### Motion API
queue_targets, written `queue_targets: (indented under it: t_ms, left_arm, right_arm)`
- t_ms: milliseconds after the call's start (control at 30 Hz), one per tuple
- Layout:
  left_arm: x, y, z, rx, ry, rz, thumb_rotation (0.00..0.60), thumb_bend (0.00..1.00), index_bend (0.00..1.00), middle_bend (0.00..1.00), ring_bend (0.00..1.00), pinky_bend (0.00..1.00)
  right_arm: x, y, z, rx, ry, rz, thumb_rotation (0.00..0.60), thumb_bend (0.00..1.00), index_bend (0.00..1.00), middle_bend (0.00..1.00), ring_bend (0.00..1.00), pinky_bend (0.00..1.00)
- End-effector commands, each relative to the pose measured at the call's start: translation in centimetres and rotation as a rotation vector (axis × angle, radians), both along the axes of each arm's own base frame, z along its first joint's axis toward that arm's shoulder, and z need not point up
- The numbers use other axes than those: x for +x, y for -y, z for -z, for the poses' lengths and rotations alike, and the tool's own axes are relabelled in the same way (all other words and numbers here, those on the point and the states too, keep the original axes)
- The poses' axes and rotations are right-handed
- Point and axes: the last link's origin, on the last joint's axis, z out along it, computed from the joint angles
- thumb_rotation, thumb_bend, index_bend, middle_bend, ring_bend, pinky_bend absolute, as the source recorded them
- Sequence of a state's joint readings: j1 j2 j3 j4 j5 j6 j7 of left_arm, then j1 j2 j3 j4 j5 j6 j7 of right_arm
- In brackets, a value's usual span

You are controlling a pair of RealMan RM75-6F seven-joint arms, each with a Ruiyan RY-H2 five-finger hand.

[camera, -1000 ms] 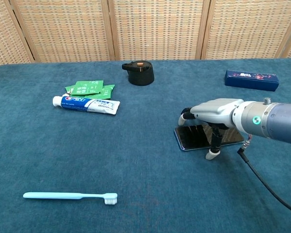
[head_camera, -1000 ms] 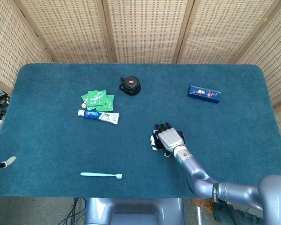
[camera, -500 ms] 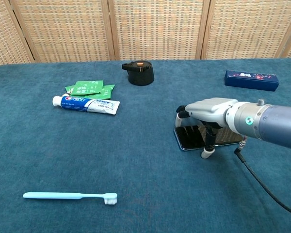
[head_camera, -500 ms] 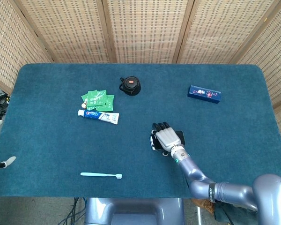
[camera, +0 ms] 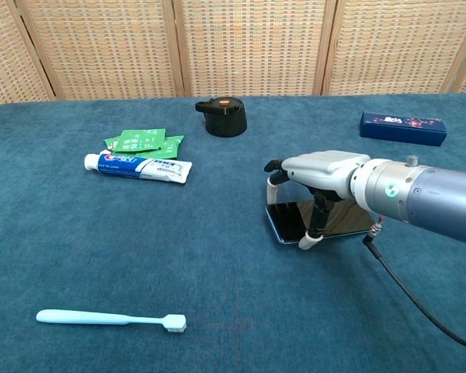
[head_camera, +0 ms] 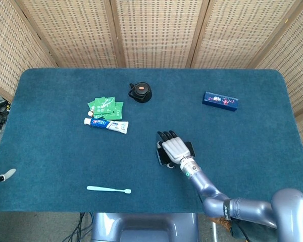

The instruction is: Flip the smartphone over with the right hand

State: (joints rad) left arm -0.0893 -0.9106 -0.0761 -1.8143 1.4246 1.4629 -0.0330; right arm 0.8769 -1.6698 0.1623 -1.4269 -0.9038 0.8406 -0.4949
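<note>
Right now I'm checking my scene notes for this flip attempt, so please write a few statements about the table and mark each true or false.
1. The right hand is arched over the smartphone, fingertips down at its edges. True.
2. The smartphone stands upright on its edge. False: it lies nearly flat on the table, its glossy dark face up.
3. The toothbrush lies near the table's front edge, far from the hand. True.
4. The blue box lies beside the toothpaste tube. False: the box lies at the far right, the tube at the left beside the green packets.
5. The black lid sits on top of the smartphone. False: it sits apart, towards the back of the table.
</note>
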Motion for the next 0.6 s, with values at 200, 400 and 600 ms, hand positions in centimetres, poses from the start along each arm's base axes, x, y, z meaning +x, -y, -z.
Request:
queue_targets:
  t_ms: [200,400,600]
  left_arm:
    - [0.1,0.0,0.0,-0.003,0.000,0.003,0.600,0.00,0.00,0.00,0.00,0.00]
    - [0.1,0.1,0.1,-0.005,-0.004,0.002,0.600,0.00,0.00,0.00,0.00,0.00]
    - [0.1,0.1,0.2,-0.006,-0.006,0.001,0.600,0.00,0.00,0.00,0.00,0.00]
  right_arm:
    - [3.0,-1.2,-2.2,0.060,0.221,0.025,0.600,0.44,0.72,0.01,0.00,0.00]
    - [4.1,-1.5,-4.3,0.083,0.410,0.067,0.600,0.44,0.71,0.03,0.00,0.00]
    - [2.7,-0.9,-7.2,0.080,0.650,0.193,0.600,0.44,0.72,0.05,0.00,0.00]
